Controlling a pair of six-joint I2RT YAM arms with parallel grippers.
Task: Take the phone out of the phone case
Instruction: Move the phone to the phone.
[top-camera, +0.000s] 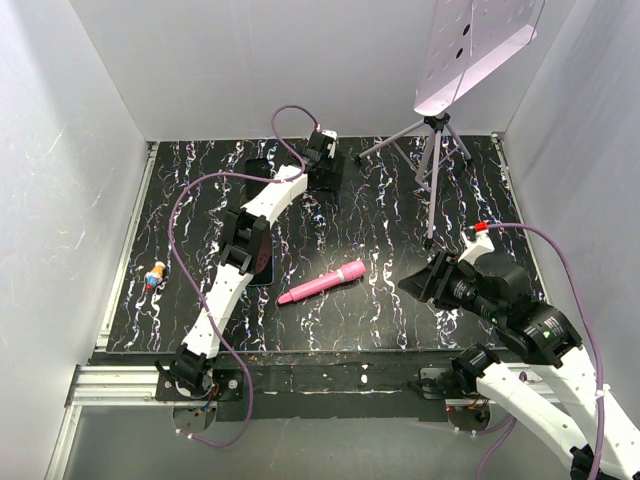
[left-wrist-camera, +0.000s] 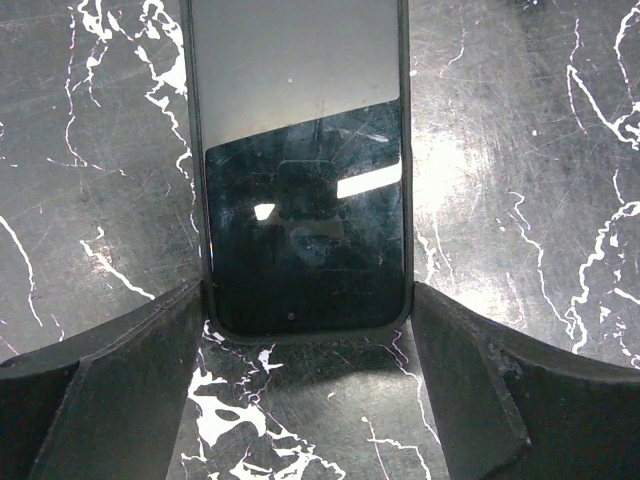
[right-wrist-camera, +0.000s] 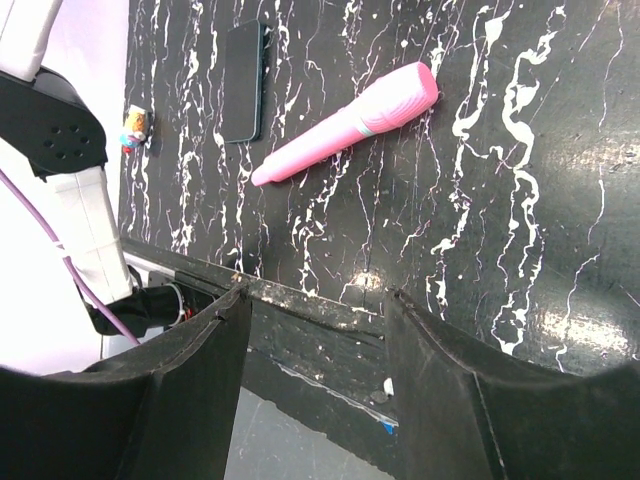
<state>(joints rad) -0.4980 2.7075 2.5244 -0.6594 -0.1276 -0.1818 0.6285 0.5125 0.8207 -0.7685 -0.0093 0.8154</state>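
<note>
Straddling the near short end of the phone (left-wrist-camera: 300, 250), the left hand (left-wrist-camera: 308, 292) is spread wide and grasps nothing, with one finger just outside each bottom corner. The phone lies flat, screen up, on the black marbled counter (left-wrist-camera: 520, 200), seated in the phone case (left-wrist-camera: 404, 200), whose dark rim shows round the glass. Its long axis runs straight away from the left hand, square to the line between the fingers. Whether the pads touch the case cannot be told from the wrist view; they may hover just above. The right hand (right-wrist-camera: 317, 300) is likewise released and empty, near the counter's front right, well apart. The left arm is nearer. Judgement: closing would pinch the case across its width.
</note>
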